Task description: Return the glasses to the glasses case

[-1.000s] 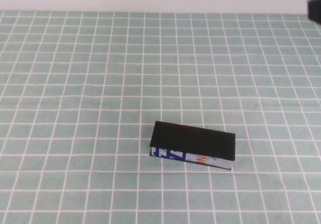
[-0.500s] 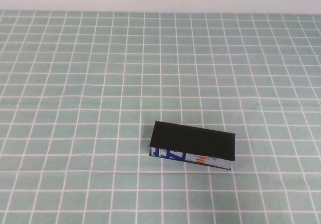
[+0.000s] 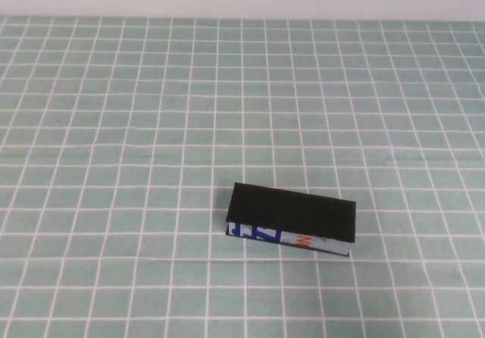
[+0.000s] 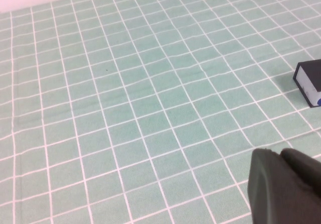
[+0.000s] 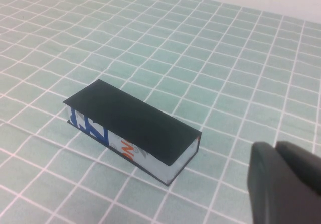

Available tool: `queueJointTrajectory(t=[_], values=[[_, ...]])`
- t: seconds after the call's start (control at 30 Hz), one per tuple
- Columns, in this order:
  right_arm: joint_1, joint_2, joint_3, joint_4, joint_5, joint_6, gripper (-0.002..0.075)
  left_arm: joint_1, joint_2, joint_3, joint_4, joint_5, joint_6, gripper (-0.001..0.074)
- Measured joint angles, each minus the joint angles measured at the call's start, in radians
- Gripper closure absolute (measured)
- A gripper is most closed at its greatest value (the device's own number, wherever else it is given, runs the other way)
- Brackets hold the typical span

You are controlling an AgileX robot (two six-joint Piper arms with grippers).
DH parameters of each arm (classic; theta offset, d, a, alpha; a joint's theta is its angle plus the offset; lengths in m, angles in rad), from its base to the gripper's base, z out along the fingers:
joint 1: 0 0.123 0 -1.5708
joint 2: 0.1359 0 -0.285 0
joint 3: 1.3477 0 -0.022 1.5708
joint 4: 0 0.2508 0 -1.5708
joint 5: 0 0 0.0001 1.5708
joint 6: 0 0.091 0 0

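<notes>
From the high view, a closed glasses case (image 3: 292,230) lies on a green tablecloth (image 3: 114,126) with a white grid, a little right of centre and near the robot's side. Its black lid is down, and the white front edge with blue and orange print faces the robot. A second ago a dark piece of the right arm showed at the far right edge; it has now left this view, so neither arm appears here. The glasses are not visible anywhere on the cloth, and may be inside the shut case, which would mean the task is finished.

From the left wrist view, the left gripper (image 4: 286,186) hovers over bare cloth well to the left of the case, whose end corner just shows. It is closed on nothing.

From the right wrist view, the right gripper (image 5: 286,184) is closed on nothing, raised near the case's right end and apart from it.
</notes>
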Motion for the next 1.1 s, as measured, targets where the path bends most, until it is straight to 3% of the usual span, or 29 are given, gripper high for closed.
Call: queueJointTrajectory(t=[0.53,0.67,0.87,1.1], values=[[0.000,0.000,0.000,0.003,0.018,0.000,0.0737,0.002,0.000,0.000,0.000,0.004,0.000,0.0737],[0.000,0.000,0.000,0.003,0.017,0.000,0.0737,0.067,0.000,0.001,0.002,0.003,0.000,0.0737],[0.000,0.000,0.000,0.003,0.018,0.000,0.0737,0.216,0.000,0.041,0.000,-0.222,0.003,0.0737],[-0.017,0.000,0.000,0.005,0.020,0.000,0.0737,0.369,-0.008,0.298,-0.039,-0.623,0.003,0.0737]])
